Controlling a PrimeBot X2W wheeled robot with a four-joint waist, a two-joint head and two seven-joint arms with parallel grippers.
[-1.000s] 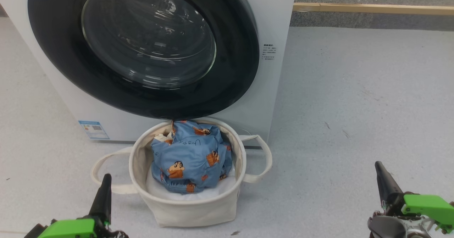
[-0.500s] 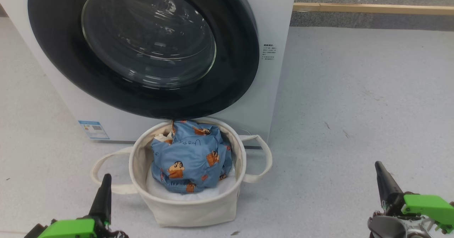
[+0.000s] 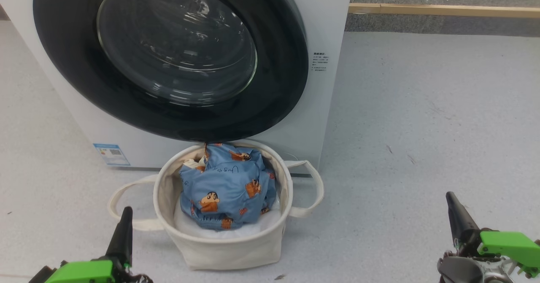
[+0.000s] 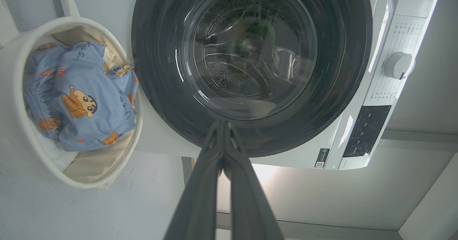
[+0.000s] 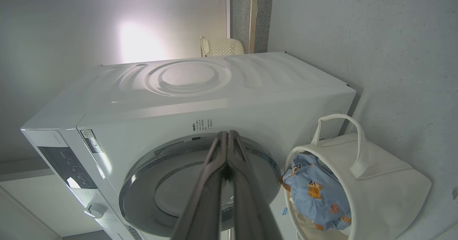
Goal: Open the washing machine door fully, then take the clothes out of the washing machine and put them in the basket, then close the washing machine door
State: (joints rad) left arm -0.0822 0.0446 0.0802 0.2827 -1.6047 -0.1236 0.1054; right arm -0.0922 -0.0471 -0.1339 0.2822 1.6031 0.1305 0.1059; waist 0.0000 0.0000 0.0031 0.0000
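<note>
Sitting in one basket (image 3: 223,253) — one clothes (image 3: 228,186) bundle; one door (image 3: 177,42) closed; left tool (image 3: 125,211), right tool (image 3: 450,196) pinched empty.

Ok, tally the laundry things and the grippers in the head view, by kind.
Washing machine: 1
Basket: 1
Blue garment: 1
Grippers, fingers shut: 2 (left gripper, right gripper)
Total: 5

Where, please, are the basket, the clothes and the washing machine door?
basket (image 3: 228,253), head view, front wall.
clothes (image 3: 228,186), head view, middle of the bundle.
washing machine door (image 3: 177,42), head view, glass window.
</note>
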